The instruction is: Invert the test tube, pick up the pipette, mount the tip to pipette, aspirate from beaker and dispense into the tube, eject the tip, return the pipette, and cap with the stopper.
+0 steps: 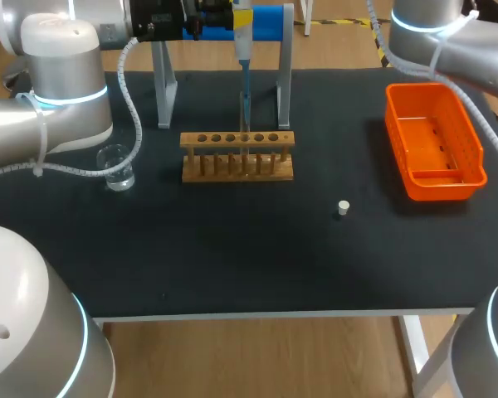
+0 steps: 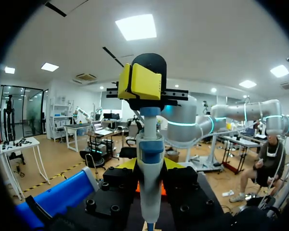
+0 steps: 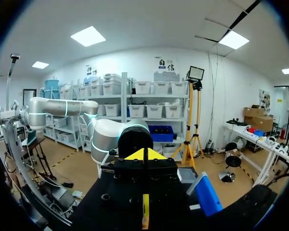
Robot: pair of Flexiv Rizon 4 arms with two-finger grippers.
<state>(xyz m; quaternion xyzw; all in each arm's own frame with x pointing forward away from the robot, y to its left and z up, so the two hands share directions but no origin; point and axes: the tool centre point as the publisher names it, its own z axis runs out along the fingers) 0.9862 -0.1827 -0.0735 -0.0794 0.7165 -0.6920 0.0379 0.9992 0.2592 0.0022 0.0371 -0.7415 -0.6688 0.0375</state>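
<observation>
Wooden test tube rack (image 1: 237, 156) stands mid-table in the head view. My left gripper (image 1: 231, 15) holds the pipette (image 1: 242, 50) upright above it, tip at a middle hole. The beaker (image 1: 116, 167) and stopper (image 1: 343, 207) stand apart.

Left wrist view: yellow fingertips (image 2: 147, 82) clamp the pipette.

Right wrist view: my right gripper (image 3: 144, 155) has its fingertips pressed together.

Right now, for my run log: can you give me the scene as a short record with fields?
pipette: upright, held in the left gripper, lower end down at the rack
rack: wooden, mid-table
beaker: clear, left of the rack
stopper: white, lying loose to the right of the rack, nearer the front edge
bin: orange, far right
</observation>
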